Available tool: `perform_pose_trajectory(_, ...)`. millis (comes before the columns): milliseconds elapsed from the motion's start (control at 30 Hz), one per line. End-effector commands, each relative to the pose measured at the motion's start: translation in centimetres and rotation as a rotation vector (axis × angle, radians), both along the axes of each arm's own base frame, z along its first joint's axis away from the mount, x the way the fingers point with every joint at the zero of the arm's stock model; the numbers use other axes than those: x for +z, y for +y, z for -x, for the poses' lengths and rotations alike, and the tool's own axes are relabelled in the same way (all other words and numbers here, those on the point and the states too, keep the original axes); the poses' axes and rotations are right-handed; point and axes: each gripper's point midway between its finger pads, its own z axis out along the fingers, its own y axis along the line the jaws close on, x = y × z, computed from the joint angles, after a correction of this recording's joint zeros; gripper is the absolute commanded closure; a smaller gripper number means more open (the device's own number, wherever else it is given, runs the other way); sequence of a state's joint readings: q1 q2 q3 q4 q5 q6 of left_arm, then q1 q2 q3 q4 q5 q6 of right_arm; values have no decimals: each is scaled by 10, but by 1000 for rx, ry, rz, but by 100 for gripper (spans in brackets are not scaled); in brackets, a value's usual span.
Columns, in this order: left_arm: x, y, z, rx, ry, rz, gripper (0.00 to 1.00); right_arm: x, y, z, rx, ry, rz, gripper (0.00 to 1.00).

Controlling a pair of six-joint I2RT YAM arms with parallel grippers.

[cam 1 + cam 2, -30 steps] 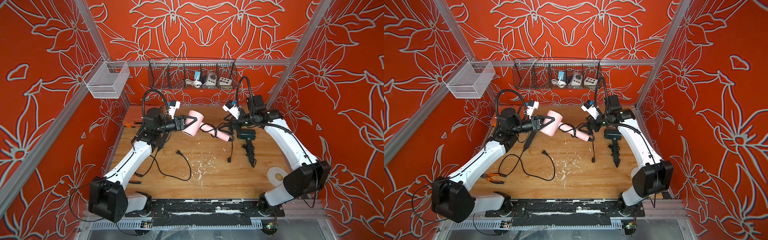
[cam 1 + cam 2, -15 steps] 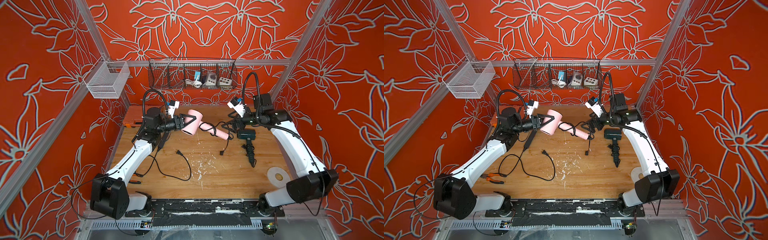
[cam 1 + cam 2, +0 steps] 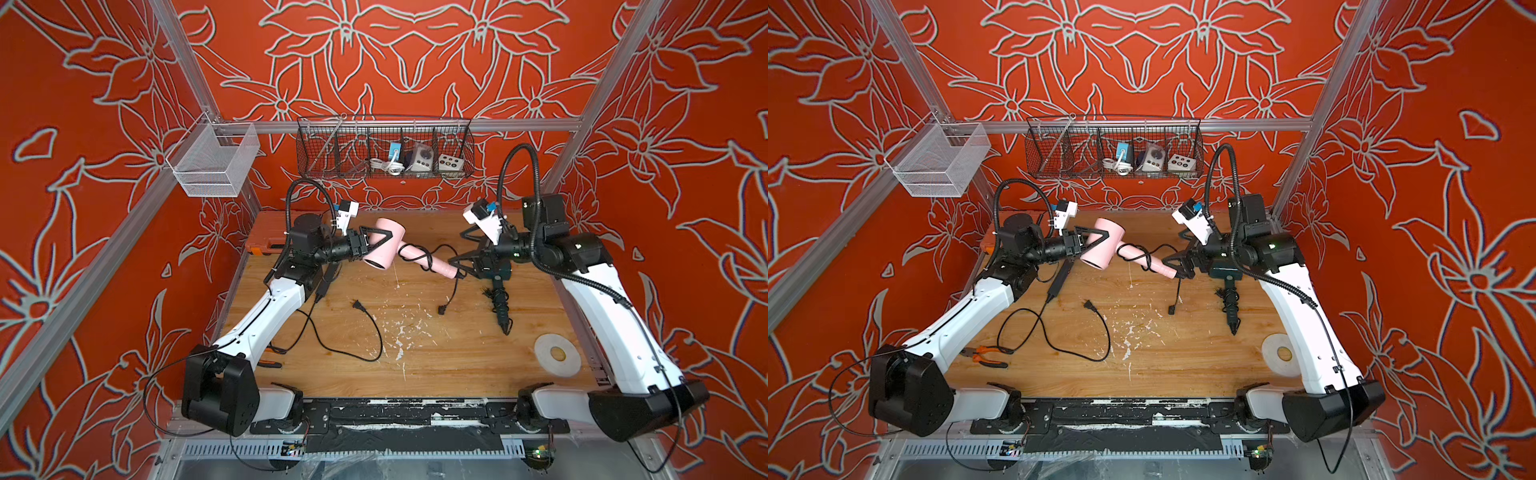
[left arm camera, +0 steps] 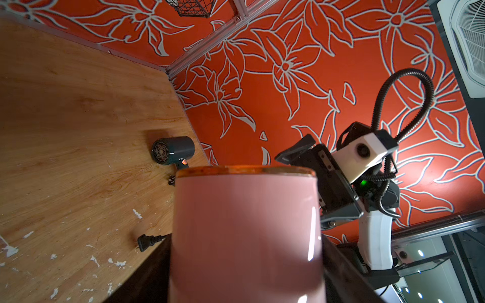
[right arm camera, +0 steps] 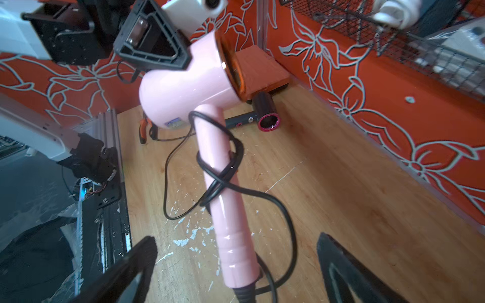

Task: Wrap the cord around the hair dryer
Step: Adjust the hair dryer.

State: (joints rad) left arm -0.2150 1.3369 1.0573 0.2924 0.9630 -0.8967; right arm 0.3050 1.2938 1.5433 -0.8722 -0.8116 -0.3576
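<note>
Clearly the left end effector (image 3: 379, 242) was clamped shut on the barrel of the pink hair dryer (image 3: 384, 253). Its black fingers (image 5: 147, 56) pressed against the barrel's sides, and it held the dryer up off the desk (image 3: 457, 357), toward the back and left of centre.

The right end effector (image 3: 457, 249) stood spread wide, one finger to each side of the handle's free end (image 5: 236, 267). The right wrist view showed a clear gap on both sides, so it gripped nothing.

The dryer's long axis ran along its handle, which stretched from the barrel across toward the right end effector. The barrel lay crosswise to that, its orange-rimmed mouth (image 5: 232, 63) facing the back wall.

The black cord (image 5: 225, 162) circled the middle of the handle in loose, crossing loops, then swung out in a slack arc back to the handle's tip. A tail of it hung down beside that tip to the plug (image 3: 441, 309), over the middle of the desk.
</note>
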Motion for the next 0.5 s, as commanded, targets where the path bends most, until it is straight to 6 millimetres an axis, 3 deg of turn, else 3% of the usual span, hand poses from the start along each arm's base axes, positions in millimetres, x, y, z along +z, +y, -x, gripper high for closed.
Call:
perform_pose_trajectory(0,40,2,5,-10,-125,34,100,-16,11,11,56,3,41,3)
perform_pose_trajectory(300,44,2,9,-17,-131,39,100,-45,46,5,120,-33,173,3)
perform_pose_trajectory(467,48,2,13,-31,-137,44,100,-58,59,0,148,-24,213,14)
